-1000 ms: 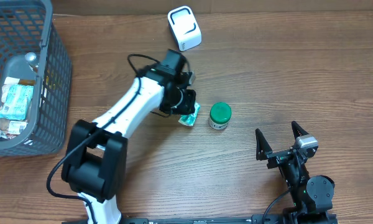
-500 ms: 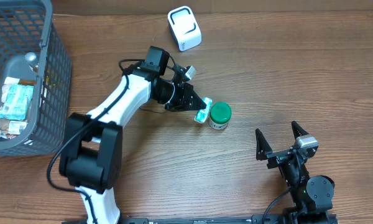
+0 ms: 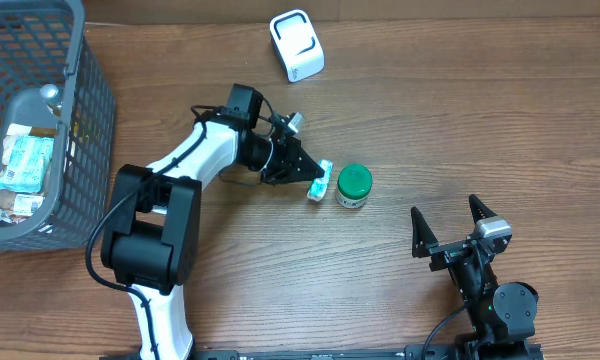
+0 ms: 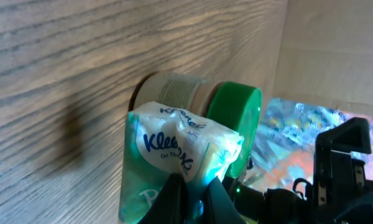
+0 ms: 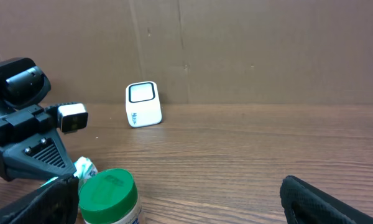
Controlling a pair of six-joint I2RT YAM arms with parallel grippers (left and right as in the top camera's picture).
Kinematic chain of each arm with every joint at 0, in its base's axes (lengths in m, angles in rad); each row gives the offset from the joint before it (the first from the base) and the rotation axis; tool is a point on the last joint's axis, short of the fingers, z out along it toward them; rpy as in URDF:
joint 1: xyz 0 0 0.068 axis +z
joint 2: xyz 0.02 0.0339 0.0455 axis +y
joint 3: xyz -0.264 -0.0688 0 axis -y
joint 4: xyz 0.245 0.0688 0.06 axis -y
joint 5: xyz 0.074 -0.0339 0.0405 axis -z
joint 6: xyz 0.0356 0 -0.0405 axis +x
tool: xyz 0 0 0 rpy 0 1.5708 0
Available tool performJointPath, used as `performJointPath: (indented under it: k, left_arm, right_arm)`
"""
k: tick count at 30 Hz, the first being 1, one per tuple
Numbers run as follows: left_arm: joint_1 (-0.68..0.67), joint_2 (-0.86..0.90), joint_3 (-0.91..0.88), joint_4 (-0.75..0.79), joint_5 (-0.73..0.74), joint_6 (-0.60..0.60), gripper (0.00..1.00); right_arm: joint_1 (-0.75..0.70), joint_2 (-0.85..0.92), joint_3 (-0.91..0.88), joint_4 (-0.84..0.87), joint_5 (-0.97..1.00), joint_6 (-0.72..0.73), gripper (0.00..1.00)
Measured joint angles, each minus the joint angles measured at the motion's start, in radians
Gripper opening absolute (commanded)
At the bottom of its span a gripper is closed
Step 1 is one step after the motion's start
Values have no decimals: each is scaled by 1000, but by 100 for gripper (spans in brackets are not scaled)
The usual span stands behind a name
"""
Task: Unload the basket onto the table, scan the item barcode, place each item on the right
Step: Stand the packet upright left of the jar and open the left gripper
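**Teal-and-white tissue pack pinched at mid-table, scanner well apart**

The left gripper (image 3: 310, 177) was shut tight on the tissue pack (image 3: 322, 183), its fingertips nipping one thin edge of the soft wrapper. That hold left the printed faces uncovered, probably so that a barcode could be turned outward, though no barcode showed in any view. The pack sat near the middle of the table (image 3: 500, 110), just beside a green-lidded jar (image 3: 354, 185). In the left wrist view the pack (image 4: 174, 149) overlapped the jar (image 4: 235, 121), and whether they touched could not be told.

The white scanner (image 3: 297, 45) stood at the far edge, well apart from the pack. Its dark-framed window (image 5: 142, 93) faced the near side, so the pack would likely have to travel far and be shown to that face.

The right gripper (image 3: 447, 212) rested at the near right, jaws spread wide and empty, apparently parked out of the way.

The surface was brown wood-grain, flat and matte. A grey mesh basket (image 3: 92, 95) at the left held more packaged goods. Plain cardboard walling (image 5: 248, 50) closed off the far side.
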Motion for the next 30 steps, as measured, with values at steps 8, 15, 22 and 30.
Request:
performJointPath:
  k: [8, 15, 22, 30]
  left_arm:
    - [-16, 0, -78, 174, -1, -129, 4]
    - [-31, 0, -161, 306, -1, -234, 13]
    - [-30, 0, -164, 321, -2, -261, 42]
    - [-29, 0, -164, 321, -10, -259, 46]
  right_arm:
    - [0, 0, 0, 0, 0, 0, 100]
    - [0, 0, 0, 0, 0, 0, 100]
    - [0, 0, 0, 0, 0, 0, 100]
    - [0, 0, 0, 0, 0, 0, 100]
